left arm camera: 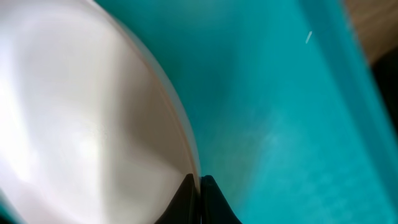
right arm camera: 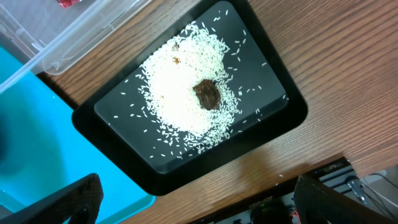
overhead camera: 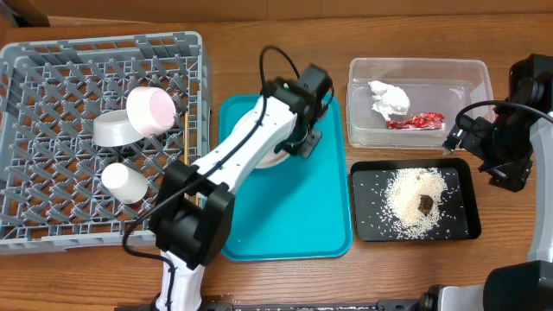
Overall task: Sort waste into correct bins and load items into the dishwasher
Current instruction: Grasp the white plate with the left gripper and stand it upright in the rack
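My left gripper (left arm camera: 199,198) pinches the rim of the 1 plate (left arm camera: 81,118) on the teal tray (left arm camera: 280,124); my right gripper (right arm camera: 199,205) hangs spread near the black tray (right arm camera: 297,111). The rack (overhead camera: 52,69) holds 1 pink bowl (overhead camera: 151,111), 1 grey bowl (overhead camera: 111,131), 1 cup (overhead camera: 123,183).

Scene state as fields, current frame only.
rack: grey bowl, pink bowl, cup, chopsticks at right edge
teal tray: plate
tub: wad, wrapper
black tray: rice, lump
left end effector: shut on plate rim
right end effector: open, empty
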{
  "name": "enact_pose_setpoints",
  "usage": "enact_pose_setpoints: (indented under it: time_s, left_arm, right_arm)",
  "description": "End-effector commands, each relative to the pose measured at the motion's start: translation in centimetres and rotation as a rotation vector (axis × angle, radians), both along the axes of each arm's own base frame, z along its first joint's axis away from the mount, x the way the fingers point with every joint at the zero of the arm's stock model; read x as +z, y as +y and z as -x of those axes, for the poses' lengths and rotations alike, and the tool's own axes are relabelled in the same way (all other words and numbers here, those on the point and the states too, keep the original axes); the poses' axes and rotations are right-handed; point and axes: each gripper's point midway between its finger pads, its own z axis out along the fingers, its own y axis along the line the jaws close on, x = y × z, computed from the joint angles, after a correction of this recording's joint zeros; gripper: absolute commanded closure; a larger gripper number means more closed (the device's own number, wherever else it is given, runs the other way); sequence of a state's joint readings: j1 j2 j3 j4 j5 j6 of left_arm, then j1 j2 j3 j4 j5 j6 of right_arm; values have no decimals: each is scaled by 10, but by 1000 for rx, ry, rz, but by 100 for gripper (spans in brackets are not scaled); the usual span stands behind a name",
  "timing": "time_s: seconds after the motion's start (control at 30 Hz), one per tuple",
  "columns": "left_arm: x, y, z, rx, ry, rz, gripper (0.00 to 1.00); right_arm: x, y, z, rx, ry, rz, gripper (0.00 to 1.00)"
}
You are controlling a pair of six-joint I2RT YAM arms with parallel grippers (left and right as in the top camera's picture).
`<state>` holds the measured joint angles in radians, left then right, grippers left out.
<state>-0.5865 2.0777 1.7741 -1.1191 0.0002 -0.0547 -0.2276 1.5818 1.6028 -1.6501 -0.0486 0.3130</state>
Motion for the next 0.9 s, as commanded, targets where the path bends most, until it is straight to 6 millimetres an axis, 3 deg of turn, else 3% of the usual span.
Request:
enact_pose_setpoints:
  time_s: [0.0,0.13,0.2,0.37,0.5,0.67,0.8,0.83,0.87]
  left_arm:
    - [86,8,-27,127,-168,122,96]
    - [143,35,-33,190,-237,258,96]
    - [160,57,-35,241,-182,407,96]
    - [179,95,-42,230,-72,750,96]
    - [176,140,-56,306,-57,859,96]
    - [160,165,-63,355,-10,917,96]
    - [129,186,-68,444,71,911,96]
    - [123,190,-68,463,85,902,93]
    - [118,196,-67,482,93,877,80]
  right_arm:
    - [11,1,0,5,-44,4,0]
    - [11,1,0,5,-44,4,0]
    - [11,0,-1,5,-46,4,0]
    - [11,0,-1,5,-45,4,0]
    - [11,0,-1,5,-45,4,0]
    - [11,0,-1,5,-45,4,0]
    - [11,0,-1,5,-45,4,0]
    - [11,0,-1,5,-45,4,0]
    - [11,0,-1,5,-46,4,0]
